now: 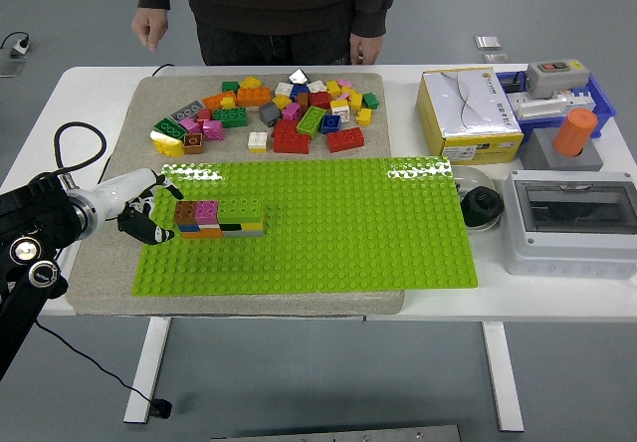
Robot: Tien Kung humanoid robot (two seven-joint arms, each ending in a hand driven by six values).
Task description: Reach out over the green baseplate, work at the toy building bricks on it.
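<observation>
The green baseplate (318, 225) lies on a grey mat in the middle of the table. A small stacked block of bricks (219, 217) stands near its left end, with brown, pink and green bricks on top and orange, black and grey below. My left hand (142, 211) is at the plate's left edge, just left of the block, fingers relaxed and holding nothing. It does not touch the block. A pile of loose bricks (274, 113) lies on the mat behind the plate. My right hand is out of view.
A person stands at the far side, hands (151, 32) hanging at the table's edge. A yellow box (468, 113), a blue bin (557, 92), an orange cylinder (574, 131) and a grey enclosure (572, 221) stand at the right. A black cable (75, 138) loops at the left.
</observation>
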